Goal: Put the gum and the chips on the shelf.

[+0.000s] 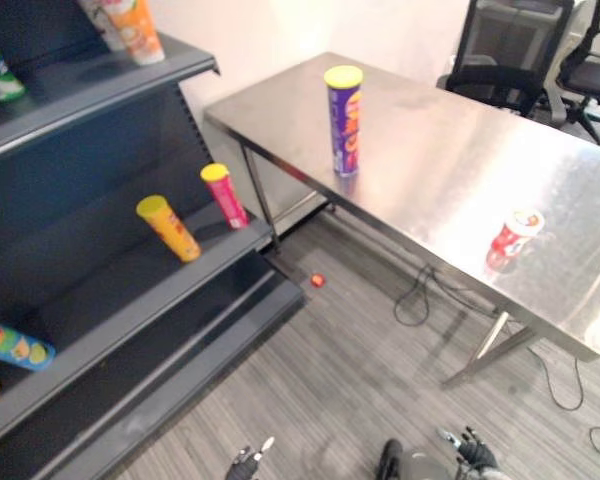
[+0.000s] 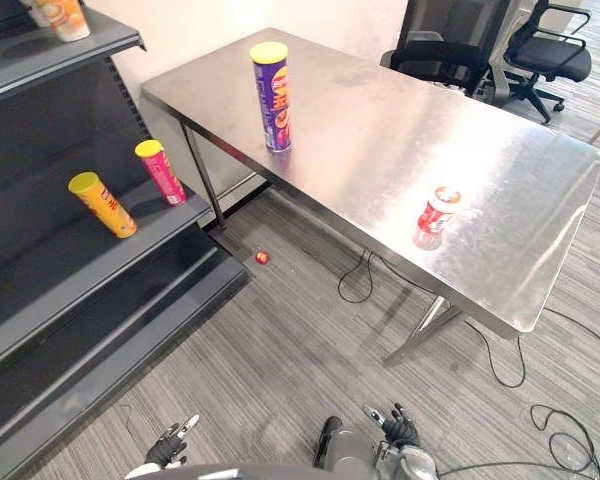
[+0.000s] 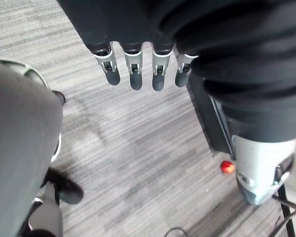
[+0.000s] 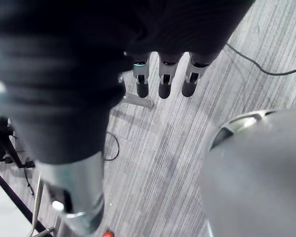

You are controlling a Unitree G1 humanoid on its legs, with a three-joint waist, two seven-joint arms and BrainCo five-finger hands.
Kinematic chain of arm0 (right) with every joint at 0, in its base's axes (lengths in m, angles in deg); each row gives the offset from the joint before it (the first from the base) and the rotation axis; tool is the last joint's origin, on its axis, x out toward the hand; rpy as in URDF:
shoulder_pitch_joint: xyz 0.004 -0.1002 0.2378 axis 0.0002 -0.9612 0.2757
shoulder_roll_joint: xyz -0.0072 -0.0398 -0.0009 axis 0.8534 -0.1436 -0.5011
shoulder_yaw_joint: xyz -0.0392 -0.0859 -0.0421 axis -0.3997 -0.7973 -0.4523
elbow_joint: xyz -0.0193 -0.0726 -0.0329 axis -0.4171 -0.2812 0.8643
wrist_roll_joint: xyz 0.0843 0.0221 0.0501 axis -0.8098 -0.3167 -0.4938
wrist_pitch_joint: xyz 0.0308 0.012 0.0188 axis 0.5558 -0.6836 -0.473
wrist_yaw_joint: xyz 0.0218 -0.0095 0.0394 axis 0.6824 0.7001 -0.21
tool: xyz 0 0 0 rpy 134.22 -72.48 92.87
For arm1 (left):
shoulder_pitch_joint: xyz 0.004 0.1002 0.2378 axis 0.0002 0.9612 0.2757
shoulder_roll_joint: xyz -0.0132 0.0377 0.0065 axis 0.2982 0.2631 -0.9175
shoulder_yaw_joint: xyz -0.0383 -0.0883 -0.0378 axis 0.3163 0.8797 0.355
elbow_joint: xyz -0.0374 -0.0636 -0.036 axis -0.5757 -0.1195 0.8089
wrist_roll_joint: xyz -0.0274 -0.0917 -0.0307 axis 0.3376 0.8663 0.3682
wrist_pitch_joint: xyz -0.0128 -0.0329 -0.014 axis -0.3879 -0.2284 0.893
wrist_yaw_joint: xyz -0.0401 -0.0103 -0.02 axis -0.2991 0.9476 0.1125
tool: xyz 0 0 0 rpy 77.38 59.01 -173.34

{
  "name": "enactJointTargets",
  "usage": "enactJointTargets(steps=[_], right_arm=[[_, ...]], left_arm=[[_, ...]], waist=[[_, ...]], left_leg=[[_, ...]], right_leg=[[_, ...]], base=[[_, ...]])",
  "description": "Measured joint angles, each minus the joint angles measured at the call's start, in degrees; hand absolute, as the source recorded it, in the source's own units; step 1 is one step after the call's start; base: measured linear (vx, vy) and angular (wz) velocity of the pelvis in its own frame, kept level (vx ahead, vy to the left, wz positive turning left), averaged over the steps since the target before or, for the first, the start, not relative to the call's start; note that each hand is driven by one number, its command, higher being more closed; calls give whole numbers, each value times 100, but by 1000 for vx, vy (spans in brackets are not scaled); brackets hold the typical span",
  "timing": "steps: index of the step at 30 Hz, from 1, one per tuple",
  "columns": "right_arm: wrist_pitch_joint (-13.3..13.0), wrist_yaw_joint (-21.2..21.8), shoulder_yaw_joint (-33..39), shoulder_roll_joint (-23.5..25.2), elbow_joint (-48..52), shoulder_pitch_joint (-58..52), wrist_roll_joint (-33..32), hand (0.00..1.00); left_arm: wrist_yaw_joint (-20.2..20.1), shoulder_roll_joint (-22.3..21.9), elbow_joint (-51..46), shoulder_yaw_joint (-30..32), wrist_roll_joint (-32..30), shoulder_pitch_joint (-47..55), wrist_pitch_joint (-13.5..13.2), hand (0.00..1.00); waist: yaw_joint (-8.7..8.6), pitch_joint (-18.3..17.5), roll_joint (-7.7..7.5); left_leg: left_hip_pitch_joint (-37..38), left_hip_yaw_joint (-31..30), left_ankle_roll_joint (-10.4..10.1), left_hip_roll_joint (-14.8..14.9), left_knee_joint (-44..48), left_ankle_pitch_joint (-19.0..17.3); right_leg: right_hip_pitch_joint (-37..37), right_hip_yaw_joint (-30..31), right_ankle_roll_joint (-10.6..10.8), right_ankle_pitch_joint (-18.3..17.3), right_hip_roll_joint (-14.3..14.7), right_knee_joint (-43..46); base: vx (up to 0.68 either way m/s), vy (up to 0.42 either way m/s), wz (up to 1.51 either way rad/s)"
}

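**Hands Empty; Both Items on Bench**

The left hand (image 3: 134, 69) and right hand (image 4: 166, 79) hang above the grey striped floor (image 3: 128, 148), fingers straight, holding nothing. The chips (image 1: 344, 120), a tall rigid purple tube with a yellow lid, stand upright on the polished steel bench (image 1: 430, 150), probably offering their round side for grasping. The gum (image 1: 516, 236), a small red-and-white tub, stands on the same bench, well apart. The dark shelf (image 1: 100, 300) stands to the left

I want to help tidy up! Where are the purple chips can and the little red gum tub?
purple chips can (image 1: 345, 125), left eye view, middle of its side.
red gum tub (image 1: 508, 240), left eye view, its red side.
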Motion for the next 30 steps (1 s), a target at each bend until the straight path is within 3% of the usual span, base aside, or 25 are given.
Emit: enactJointTargets(steps=[2, 8, 12, 16, 18, 19, 20, 21, 22, 23, 24, 26, 28, 30], right_arm=[[28, 2, -1, -15, -1, -28, -1, 0], [60, 21, 25, -42, -5, -43, -10, 0], [60, 1, 227, -18, -5, -30, -70, 0], [62, -25, 294, -13, -27, -33, -292, 0], [73, -30, 401, 5, -135, -46, -296, 0], [79, -36, 444, -7, -177, -145, -336, 0], [80, -41, 444, -18, -171, -181, -342, 0], [80, -45, 444, -26, -137, -279, -363, 0], [81, -54, 427, -7, -88, -366, -426, 0], [84, -57, 414, 12, -25, -386, -469, 0], [89, -59, 450, 13, 7, -391, -475, 0], [100, -58, 508, 16, -2, -436, -476, 0], [102, -57, 514, 13, -14, -476, -476, 0], [95, -48, 501, 62, 6, -404, -486, 0]], left_arm=[[-1, -24, -70, 51, -87, 25, 18, 0], [14, -27, -186, 92, -89, 61, 22, 0], [31, -25, -192, 33, -94, 32, 22, 0], [47, -40, -186, -7, -96, -10, 62, 0], [49, -49, -190, 52, -94, -21, 63, 0], [52, -88, -224, 230, -94, -13, 61, 0], [58, -115, -266, 322, -95, 17, 64, 0], [57, -177, -314, 482, -75, 77, 66, 0], [55, -212, -315, 577, -28, 89, 59, 0], [55, -247, -322, 653, -12, 84, 53, 0], [29, -256, -372, 724, 5, 61, 50, 0], [19, -254, -449, 787, 125, 61, 35, 0], [20, -256, -466, 797, 162, 68, 2, 0], [30, -269, -465, 891, 155, 74, -4, 0]], waist=[[10, -43, 69], [-2, -56, 48], [-1, -41, 73], [-66, -30, 60], [-145, -2, 8], [-133, 39, 22], [-126, 65, 66], [-130, 68, 148], [-98, 62, 150], [-69, 66, 161], [-26, 67, 156], [17, 100, 98], [27, 106, 79], [49, 86, 34]], left_leg=[[6, 14, -7, 28, 6, 6], [-243, 38, -117, 55, 13, 75], [-330, 202, -156, 34, 9, 96], [-338, 508, -379, -73, 217, 223], [-567, 516, -416, 88, 1187, 198], [-922, 477, -377, 523, 2664, 264], [-1003, 447, -243, 746, 3184, 400], [-1191, 205, 205, 1016, 4026, 895], [-1398, -84, 276, 1073, 4527, 1364], [-1595, -315, 235, 1055, 4921, 1229], [-1972, -525, 212, 1008, 5244, 630], [-2336, -635, 194, 861, 5008, 173], [-2433, -656, 189, 769, 4269, 22], [-2376, -1236, 145, 477, 2309, 22]], right_leg=[[131, -18, -29, 28, 77, -311], [111, -69, 43, 235, 165, -903], [-103, -6, -9, 223, 132, -745], [-525, 231, -117, -101, -62, 29], [-431, 370, -123, -234, -99, 100], [-203, 550, -167, -309, 9, 11], [-96, 636, -202, -371, 112, 4], [83, 852, -284, -479, 277, 53], [222, 1147, -355, -555, 354, 75], [290, 1371, -441, -613, 408, 79], [331, 1662, -425, -595, 476, 11], [533, 1967, -348, -540, 480, -142], [755, 2188, -294, -518, 460, -309], [874, 2709, -127, -570, 442, -397]], base=[[20, -20, 3], [-14, 12, -1], [1, 22, -11], [63, -30, -39], [127, -124, -51], [95, -114, -70], [181, -140, -110], [173, -99, -110], [277, -67, -130], [247, -10, -132], [235, -3, -117], [201, 6, -97], [206, 61, -82], [233, 155, -106]])
